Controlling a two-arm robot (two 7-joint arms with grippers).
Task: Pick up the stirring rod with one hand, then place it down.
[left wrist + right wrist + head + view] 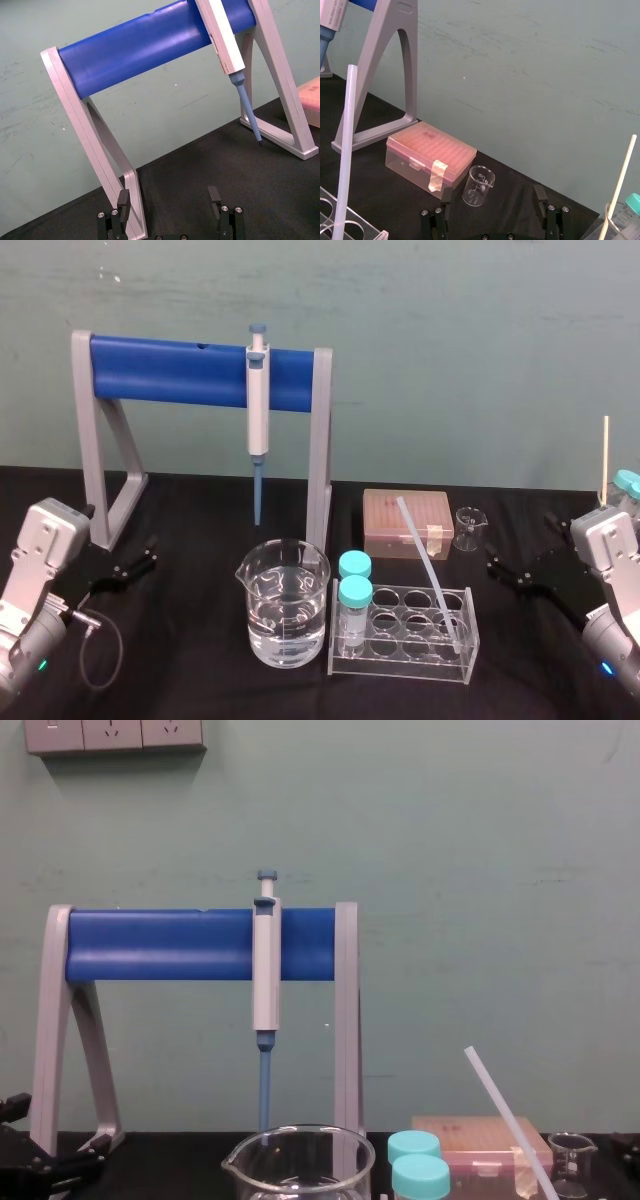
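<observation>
Head view gives us the black tabletop [190, 660], and on it the biggest item is the grey-legged stand with a thick blue crossbar [170, 370], set at the back left. Next come the two arms low at either side. The left gripper [148, 552] sits just above the table near the stand's left foot; in the left wrist view [168, 196] we see its black fingers spread wide with nothing between them. The right gripper [498, 568] rests low at the right, and in the right wrist view [493, 192] its fingers are likewise wide apart and empty. Near the front centre stands a large clear glass beaker [283, 605] partly filled with water, and just beside it on the right a clear plastic tube rack [400, 665]. Behind the rack lies a closed pink plastic tip box [405, 523]. A grey-and-blue pipette [258, 400] hangs upright from the crossbar, its blue tip pointing down behind the large beaker. The long, thin translucent white stirring rod [424, 558] stands in a well at the rack's right end, tilted so its upper end leans back over the tip box; no gripper touches it, and we see the same slant in the chest view [505, 1118]. Two teal-capped vials [353, 585] stand in the rack's left end. A small clear glass beaker [467, 528] stands just right of the tip box.
</observation>
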